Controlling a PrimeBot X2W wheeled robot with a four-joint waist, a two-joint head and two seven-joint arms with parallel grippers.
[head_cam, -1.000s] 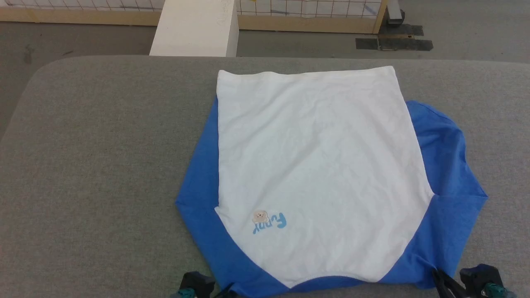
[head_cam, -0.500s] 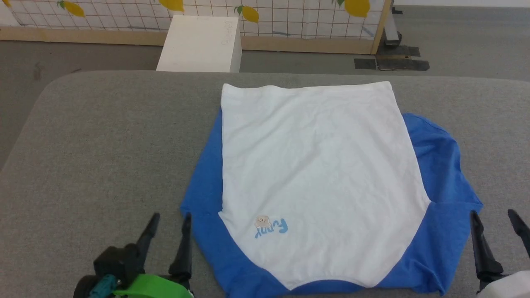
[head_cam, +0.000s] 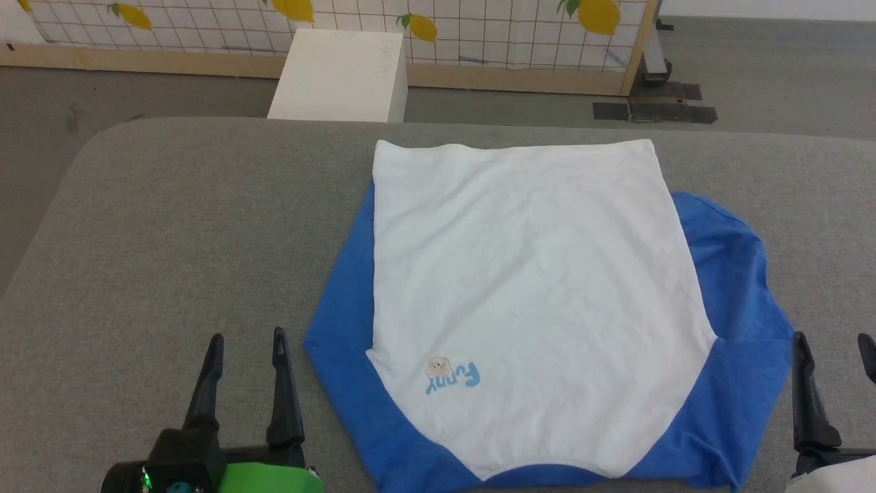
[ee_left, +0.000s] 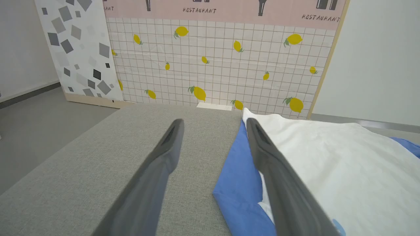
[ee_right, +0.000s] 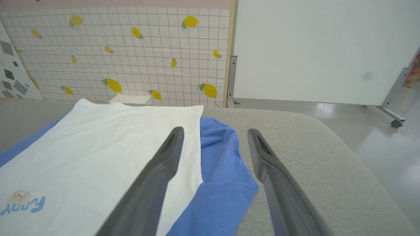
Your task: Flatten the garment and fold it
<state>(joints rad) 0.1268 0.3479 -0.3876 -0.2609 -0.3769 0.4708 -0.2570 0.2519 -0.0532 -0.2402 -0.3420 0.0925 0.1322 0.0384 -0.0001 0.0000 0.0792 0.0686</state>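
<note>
One soft white T-shirt with bright blue sleeves lies spread flat on the grey padded table, right of centre, its curved blue collar edge nearest the robot. The dark long-fingered left gripper stands just beside the shirt's blue left side and the matching right gripper just beside the right side. Both have jaws wide and empty, probably having let go after a smoothing pull. A second ago both sat pinched shut at the shirt's near edge; they have since opened and drawn outward.
</note>
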